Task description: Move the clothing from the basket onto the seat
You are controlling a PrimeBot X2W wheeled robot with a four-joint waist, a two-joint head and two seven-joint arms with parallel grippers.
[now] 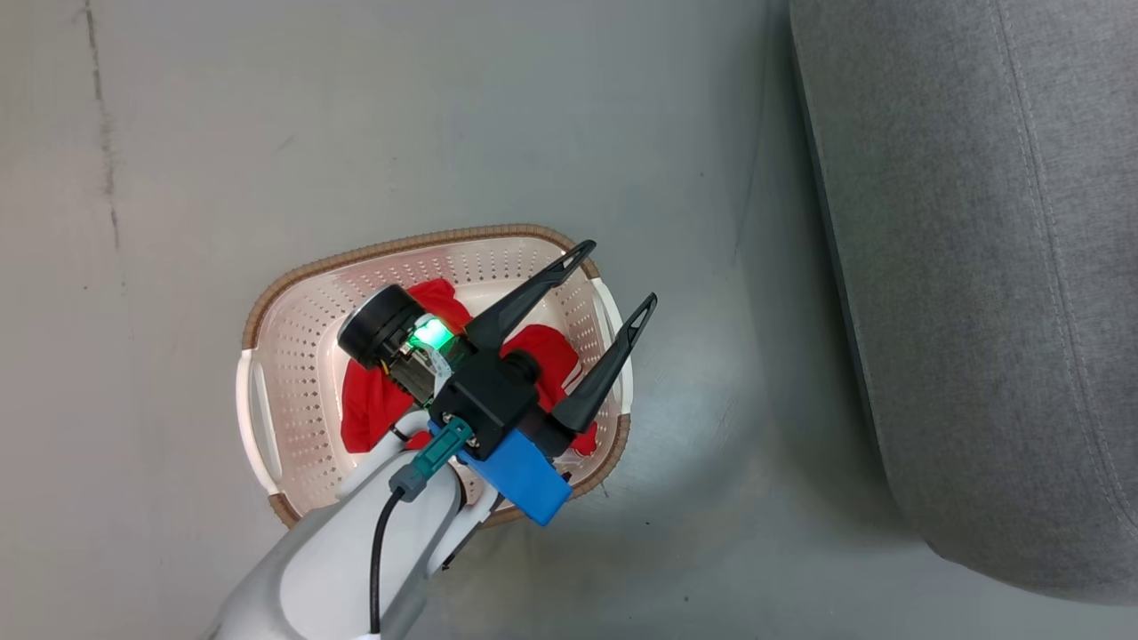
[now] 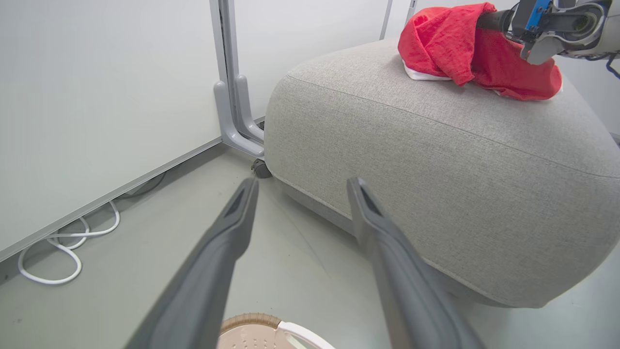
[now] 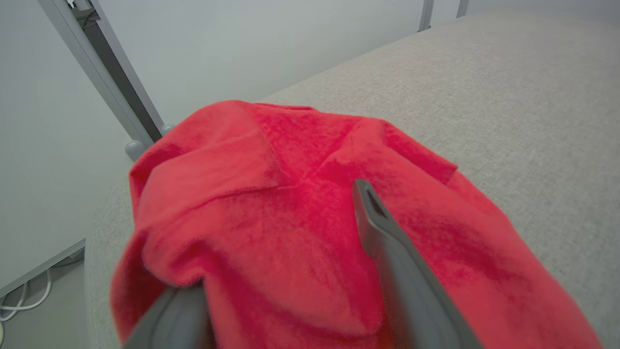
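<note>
1. In the head view, the basket [image 1: 302,356] stood on the grey floor [image 1: 178,178] left of centre, with red clothing [image 1: 369,409] heaped inside it.
2. The left gripper [image 1: 620,272] hung above the basket's right half. Its two dark fingers were spread wide and held nothing, and their tips pointed toward the seat [image 1: 978,267].
3. The seat stood at the right side of that view, apart from the basket, with bare floor between them.
4. In the left wrist view, a white cable [image 2: 58,252] lay looped on the floor by the wall at the left. A grey post [image 2: 232,97] rose just beside the seat's corner.
5. The left gripper's fingers stood well apart in front of the seat's lower edge, and the basket's brown rim showed at the bottom edge.
6. On the seat top, at the upper right, lay a red garment [image 2: 441,43] with white trim. The right gripper [image 2: 491,22] reached into it from the right.
7. In the right wrist view, the right gripper's fingers stood apart and did not clamp the garment. A fold covered the left finger, and the right finger [image 3: 397,261] lay bare against the cloth.
</note>
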